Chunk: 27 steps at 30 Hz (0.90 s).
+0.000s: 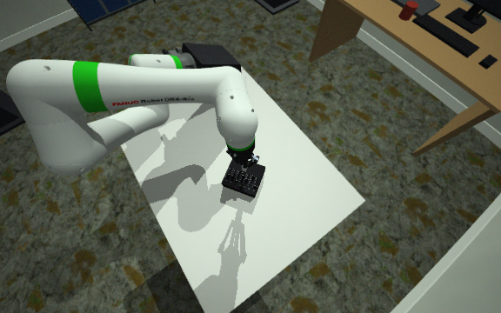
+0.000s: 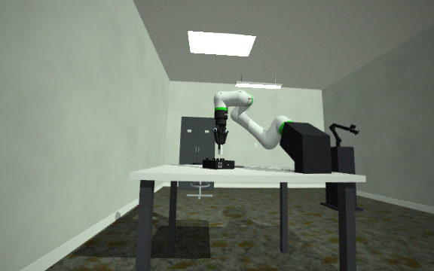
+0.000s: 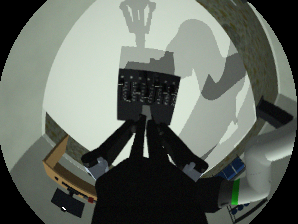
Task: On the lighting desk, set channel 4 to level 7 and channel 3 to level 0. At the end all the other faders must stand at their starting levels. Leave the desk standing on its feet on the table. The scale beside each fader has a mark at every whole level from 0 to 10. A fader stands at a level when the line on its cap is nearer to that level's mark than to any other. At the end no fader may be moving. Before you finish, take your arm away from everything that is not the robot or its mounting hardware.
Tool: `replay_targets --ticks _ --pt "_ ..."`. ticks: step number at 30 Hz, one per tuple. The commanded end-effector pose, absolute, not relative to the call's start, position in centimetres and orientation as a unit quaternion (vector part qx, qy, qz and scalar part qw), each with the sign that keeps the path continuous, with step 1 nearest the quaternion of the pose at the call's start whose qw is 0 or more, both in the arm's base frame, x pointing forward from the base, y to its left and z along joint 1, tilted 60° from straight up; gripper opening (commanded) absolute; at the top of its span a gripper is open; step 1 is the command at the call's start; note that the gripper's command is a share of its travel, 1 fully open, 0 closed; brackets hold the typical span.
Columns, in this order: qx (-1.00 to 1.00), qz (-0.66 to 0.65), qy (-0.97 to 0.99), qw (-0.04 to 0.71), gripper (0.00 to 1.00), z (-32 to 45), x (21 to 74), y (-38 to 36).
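I see a white table (image 1: 303, 209) on dark legs, standing on a mottled, stained floor (image 1: 37, 243). Directly on its top sits the small black lighting desk (image 1: 243, 180), roughly mid-table and nearer the end away from the arm. From the exterior view it looks level, though I cannot make out its feet. A large black block (image 2: 307, 147) carrying the arm rests at one end, well apart from the desk.

Pale walls (image 2: 70, 113), mottled floor (image 1: 407, 143), wooden desk (image 1: 494, 74)
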<state>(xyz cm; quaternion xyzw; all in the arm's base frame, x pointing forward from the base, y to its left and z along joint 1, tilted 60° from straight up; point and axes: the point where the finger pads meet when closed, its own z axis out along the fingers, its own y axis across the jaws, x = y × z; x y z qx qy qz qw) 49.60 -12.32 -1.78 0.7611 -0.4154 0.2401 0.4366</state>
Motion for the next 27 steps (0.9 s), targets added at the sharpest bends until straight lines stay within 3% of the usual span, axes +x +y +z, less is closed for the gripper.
replay_targets --ticks 1,17,18,27 --pt "0.761 0.240 -0.415 0.436 0.00 -1.5 49.6 -11.9" --pt "0.761 0.240 -0.415 0.436 0.00 -1.4 49.6 -11.6" --pt "0.761 0.240 -0.415 0.436 1.00 -1.4 49.6 -11.6" --pt "0.761 0.240 -0.415 0.436 1.00 -0.9 49.6 -10.8"
